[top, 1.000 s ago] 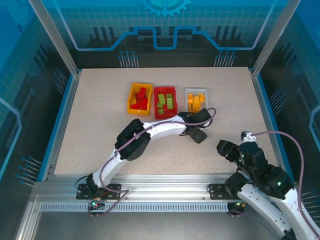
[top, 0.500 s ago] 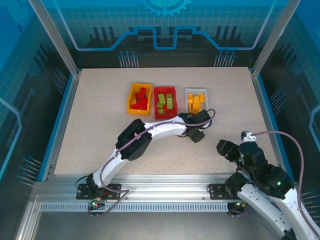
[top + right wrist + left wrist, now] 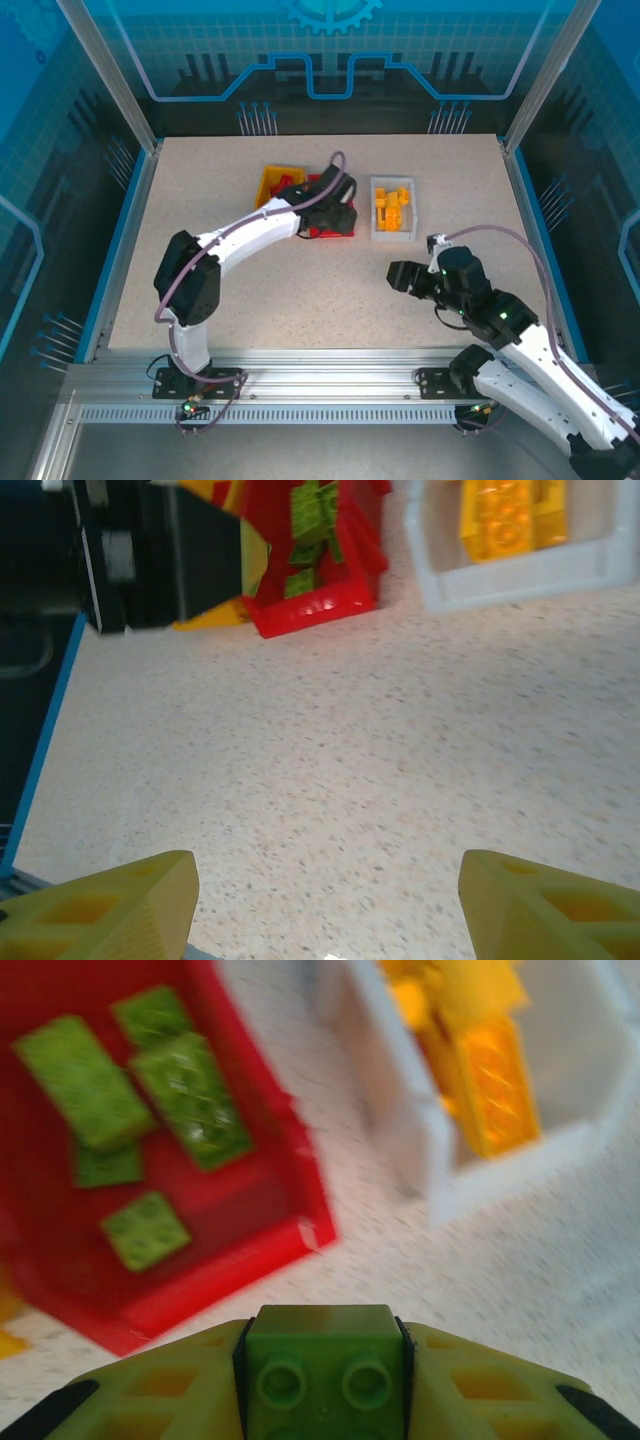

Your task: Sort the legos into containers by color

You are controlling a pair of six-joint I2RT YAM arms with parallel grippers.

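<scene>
From above, you see your left arm (image 3: 250,232) rise from its base at lower left, fold at the elbow and reach in a white arc toward the upper centre. Its left end effector (image 3: 335,207) hangs over the red bin (image 3: 322,233). Your right arm (image 3: 500,325) slants in from lower right, and its right end effector (image 3: 398,276) points left above the bare, speckled counter (image 3: 200,200).

Three open plastic bins sit in a row. The yellow-orange bin (image 3: 268,183) is on the left, the red one is in the middle, and the white bin (image 3: 379,210) on the right holds yellow-orange bricks (image 3: 393,207).

In your left wrist view, the yellow-green fingers (image 3: 480,1385) are clamped on one studded green brick (image 3: 323,1345) at bottom centre. Five more green bricks (image 3: 190,1100) lie in the red bin at upper left. The orange ones at upper right are too blurred to count.

In your right wrist view, the two fingers (image 3: 110,910) stand wide apart in the bottom corners, with only counter between them.
</scene>
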